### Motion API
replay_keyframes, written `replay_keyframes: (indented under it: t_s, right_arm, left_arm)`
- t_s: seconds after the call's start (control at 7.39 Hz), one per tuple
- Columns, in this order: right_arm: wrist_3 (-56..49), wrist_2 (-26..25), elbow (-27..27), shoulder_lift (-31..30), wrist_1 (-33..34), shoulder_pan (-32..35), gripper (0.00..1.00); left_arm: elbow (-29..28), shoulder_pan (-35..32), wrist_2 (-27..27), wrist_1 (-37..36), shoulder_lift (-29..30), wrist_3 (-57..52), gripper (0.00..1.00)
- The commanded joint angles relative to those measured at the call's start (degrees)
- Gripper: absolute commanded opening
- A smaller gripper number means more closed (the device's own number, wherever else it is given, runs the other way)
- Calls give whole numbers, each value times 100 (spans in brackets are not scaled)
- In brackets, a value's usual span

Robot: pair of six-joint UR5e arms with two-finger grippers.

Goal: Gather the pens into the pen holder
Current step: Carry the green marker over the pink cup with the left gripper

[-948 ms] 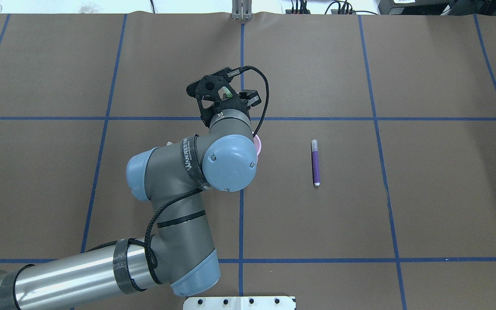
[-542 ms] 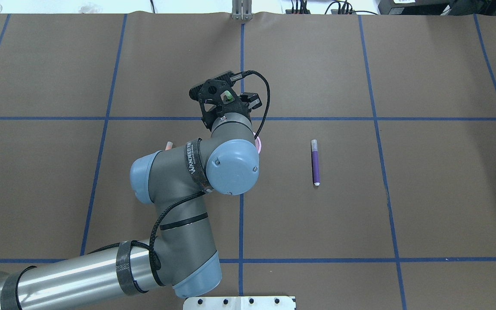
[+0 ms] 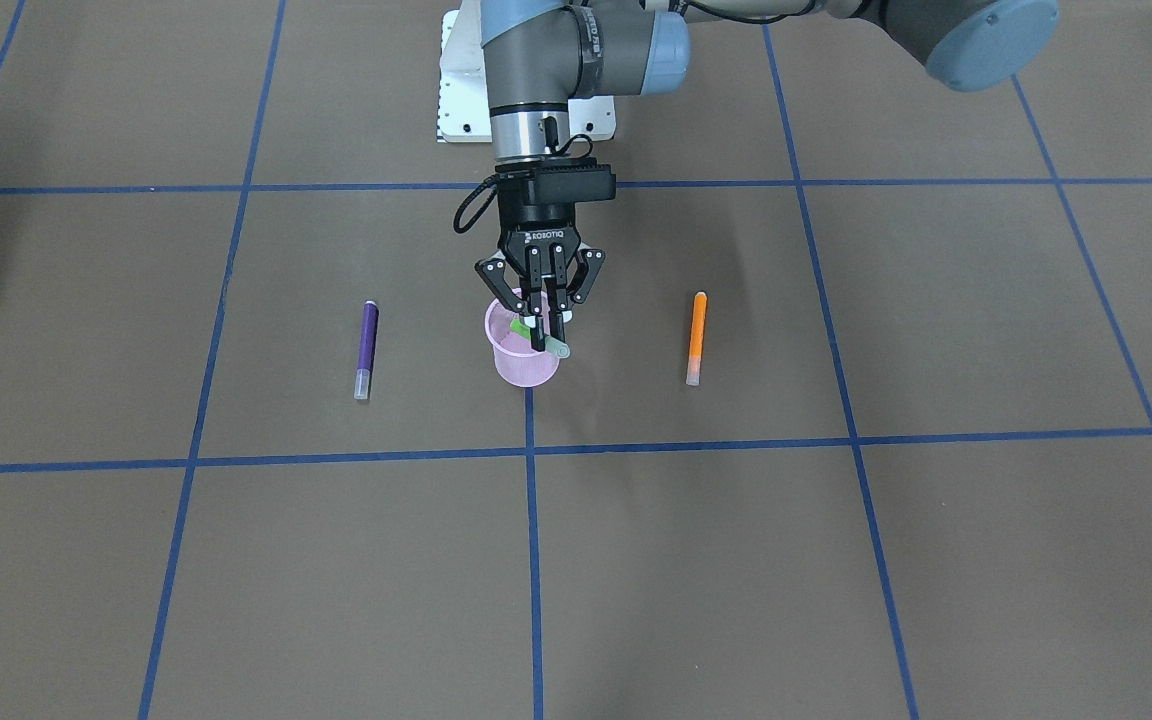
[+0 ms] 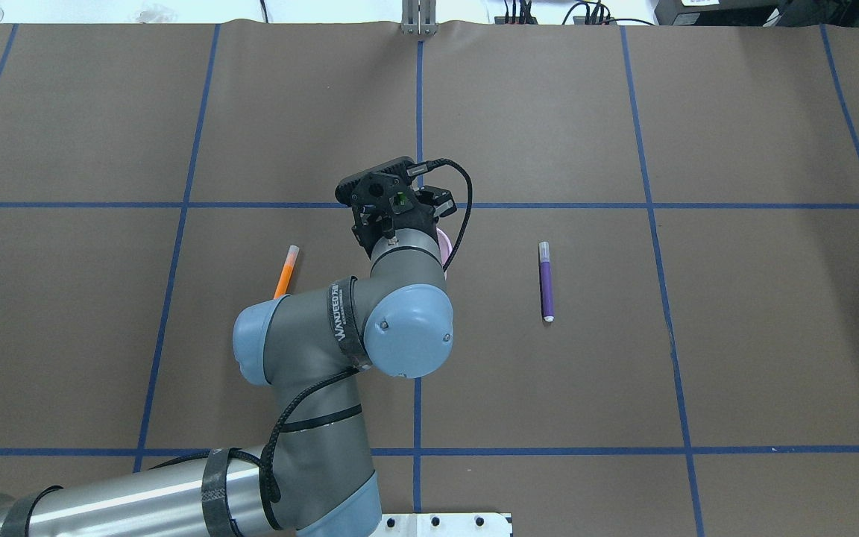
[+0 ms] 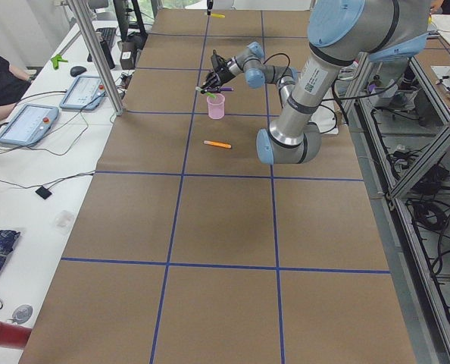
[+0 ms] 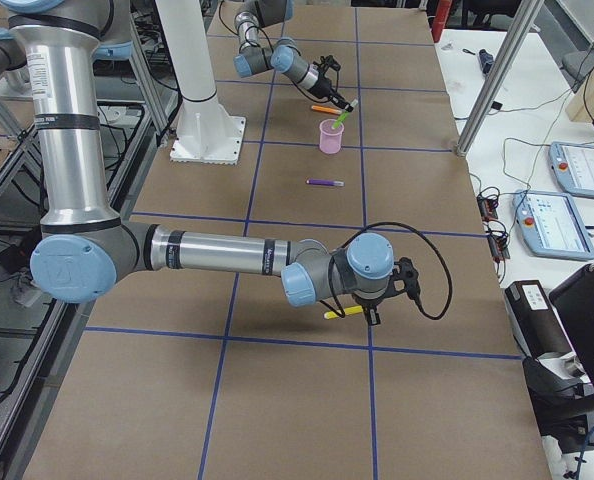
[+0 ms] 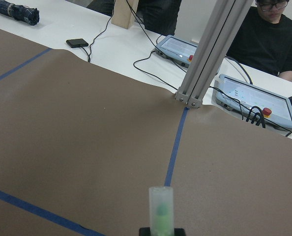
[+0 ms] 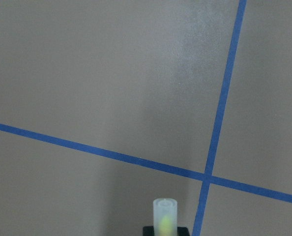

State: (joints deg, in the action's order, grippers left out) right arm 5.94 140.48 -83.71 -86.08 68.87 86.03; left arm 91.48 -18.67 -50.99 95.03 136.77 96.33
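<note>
Two pens lie flat on the counter (image 3: 836,560): the purple pen (image 3: 367,345) on one side of the pen holder (image 3: 524,368) and the orange pen (image 3: 698,335) on the other, both well apart from it. The left tool (image 3: 541,340) hangs just over the pen holder's rim, its fingers closed on the green pen (image 3: 556,349), which is tilted. The right tool (image 6: 370,318), far from there, grips the yellow pen (image 6: 343,312) low over the counter.

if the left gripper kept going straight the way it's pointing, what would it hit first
Most likely the pen holder. The left gripper, shut on the green pen, points down at a tilt just over its mouth, so pen or fingertips would meet its rim or inside. Depth is unclear.
</note>
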Motion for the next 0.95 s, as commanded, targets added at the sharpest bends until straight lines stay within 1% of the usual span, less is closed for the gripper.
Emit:
replay_keyframes:
  t_s: [0.0,0.14,0.27,0.41,0.54,0.68,0.81]
  right_arm:
    - [284,6,-311,12,231,19,0]
    - [363,6,-400,12,232,19,0]
    - [416,6,-427,21,241,19,0]
    - [521,6,-427,90,241,19,0]
    - [627,23,-479,117,267,19,0]
    - [671,50,-645,187,581,19,0]
    - [672,41,-890,231,914,19,0]
  left_arm:
    - [2,153,142,-2,-106,-1,0]
    - [10,154,142,6,-106,-1,9]
    - [28,154,142,6,-89,-9,37]
    - [45,154,142,6,-89,-1,64]
    - [54,154,134,6,-63,-1,69]
    - [150,154,125,6,-62,-9,69]
    - [595,154,46,-28,-132,-210,92]
